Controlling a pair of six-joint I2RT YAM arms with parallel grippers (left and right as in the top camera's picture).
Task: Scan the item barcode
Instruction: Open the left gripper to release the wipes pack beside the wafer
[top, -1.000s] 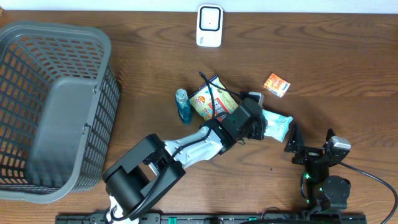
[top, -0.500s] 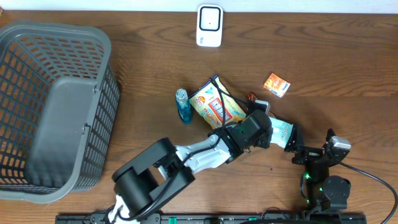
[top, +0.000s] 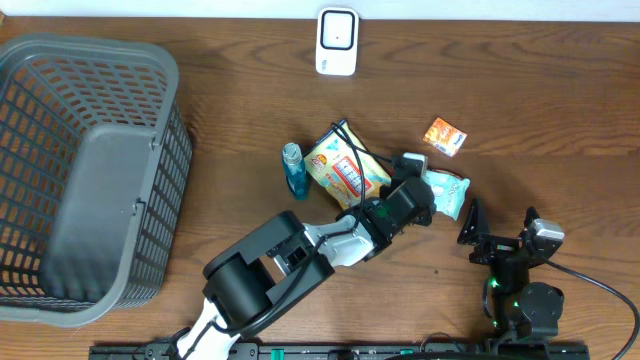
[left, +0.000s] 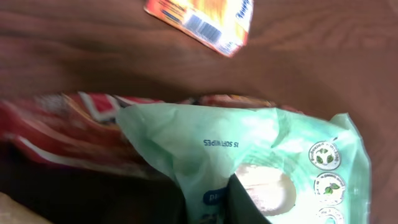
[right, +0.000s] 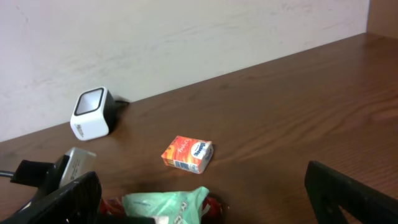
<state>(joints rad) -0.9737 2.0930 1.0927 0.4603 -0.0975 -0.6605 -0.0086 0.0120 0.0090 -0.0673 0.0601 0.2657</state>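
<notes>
Wipes pack (top: 449, 193) lies right of the table's middle in the overhead view, its long axis running roughly left to right with the free end aimed at the right arm. The left gripper (top: 424, 192) is pinched nearly closed on the pack's left end, beside the snack bag (top: 345, 168). The scanner (top: 337, 42) stands well apart at the far edge, and a small orange box (top: 446, 136) lies between the two. The right gripper (top: 499, 221) sits near the pack with its jaws spread wide, holding nothing.

From the left wrist, the mint-green pack fills the lower frame, its "soft wipes" print reading upside down. Two dark fingertips show at the bottom edge, pinching a fold of the pack between them. The orange box shows a barcode at the top.

From the right wrist, the two fingers (right: 69, 194) stand far apart at the frame's bottom corners, empty. The pack's end shows low between them, with the scanner far off on the left.
</notes>
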